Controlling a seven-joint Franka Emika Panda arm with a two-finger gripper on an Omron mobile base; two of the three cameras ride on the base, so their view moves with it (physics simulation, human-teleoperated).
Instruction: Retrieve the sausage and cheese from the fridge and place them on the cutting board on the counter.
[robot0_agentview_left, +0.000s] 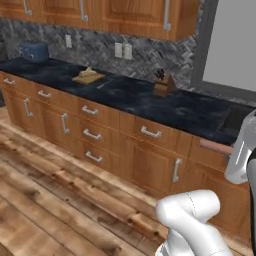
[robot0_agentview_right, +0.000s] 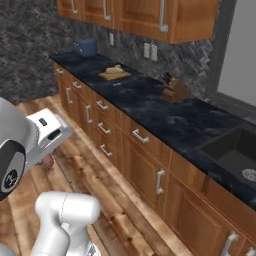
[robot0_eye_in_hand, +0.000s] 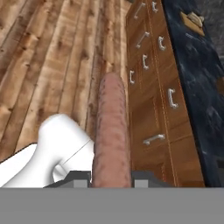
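Two jaws clamp your gripper (robot0_eye_in_hand: 111, 177) tight on the sausage (robot0_eye_in_hand: 112, 131), which juts toward 12 o'clock in the hand view, above the wooden floor (robot0_eye_in_hand: 52, 65). At 1 o'clock, well apart, the cutting board (robot0_eye_in_hand: 194, 22) lies on the counter (robot0_eye_in_hand: 197, 87), cheese (robot0_agentview_left: 90, 72) resting on it.

My arm (robot0_agentview_left: 192, 215) is looking white, round and smooth, like fat shiny tubes joined together. Thin dark lines are running around it where the pieces are meeting. One round joint (robot0_agentview_right: 10, 172) is showing a dark grey ring with a tiny white mark on it. My hand block (robot0_agentview_right: 47, 131) is looking white and boxy, and it is wearing a small dark square on top. My two finger tips (robot0_eye_in_hand: 81, 179) are looking grey and flat.
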